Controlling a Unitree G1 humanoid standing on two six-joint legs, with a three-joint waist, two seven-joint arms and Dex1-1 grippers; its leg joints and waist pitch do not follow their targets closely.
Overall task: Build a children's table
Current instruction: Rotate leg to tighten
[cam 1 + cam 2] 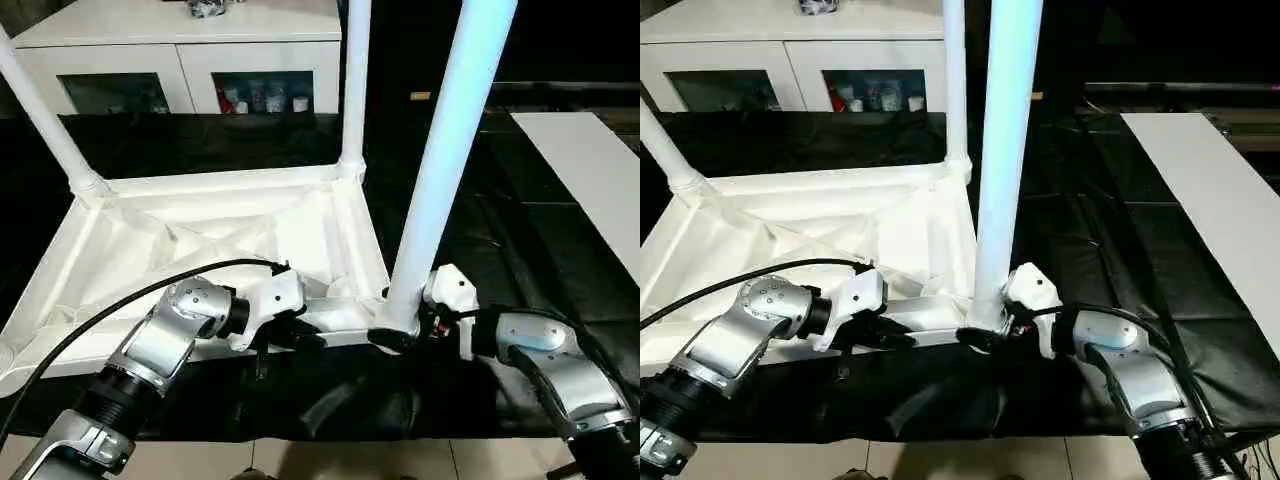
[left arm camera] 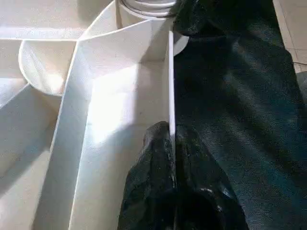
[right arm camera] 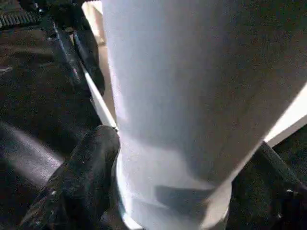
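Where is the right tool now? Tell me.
In the left eye view, the right tool sits at the tabletop's near right corner, its fingers around the base of the upright leg there.

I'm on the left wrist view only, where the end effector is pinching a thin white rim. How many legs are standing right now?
Observer: Three stand on the upturned tabletop: the far left leg, the far right leg and the near right leg.
Operator: And where's the right end effector?
Observer: The right end effector is low at the base of the near right leg, where it meets the corner socket.
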